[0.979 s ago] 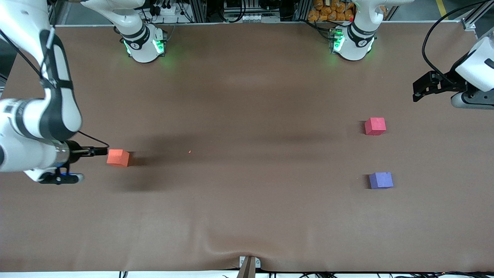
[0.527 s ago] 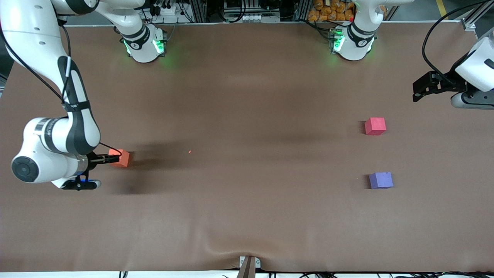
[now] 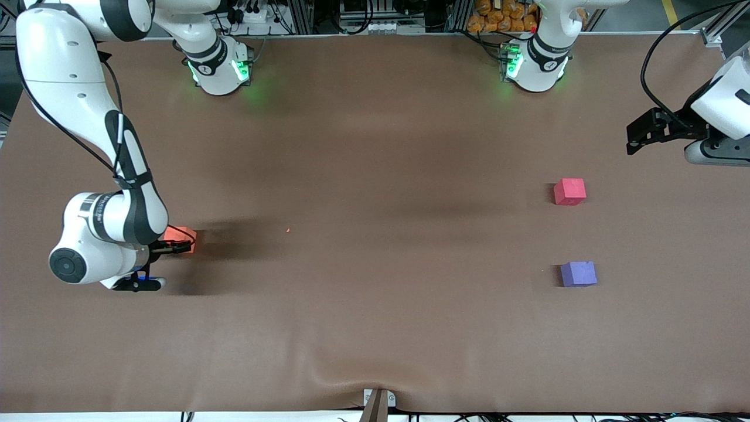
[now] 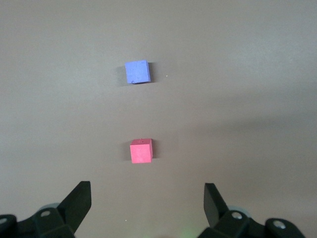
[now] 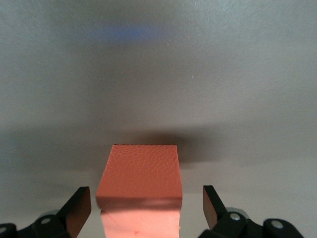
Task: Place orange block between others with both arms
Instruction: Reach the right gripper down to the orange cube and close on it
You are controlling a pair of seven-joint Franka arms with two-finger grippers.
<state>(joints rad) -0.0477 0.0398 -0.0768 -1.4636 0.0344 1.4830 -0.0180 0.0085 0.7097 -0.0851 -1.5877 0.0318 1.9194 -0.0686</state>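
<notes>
Resting on the brown table (image 3: 375, 328) at the right arm's end, the orange block (image 5: 139, 184) is a matte, bright orange cube with a faintly pebbled top. The right pincer (image 5: 146, 208) straddles it, fingers wide open and not touching. The left pincer (image 4: 147, 206) hangs open, empty, near the pinkish-red cube (image 4: 141, 151) and purple-blue cube (image 4: 136, 72).

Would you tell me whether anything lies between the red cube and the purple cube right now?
Nothing does: the front view shows bare brown table between the red cube and the purple cube, and the left wrist view shows the same bare gap.
</notes>
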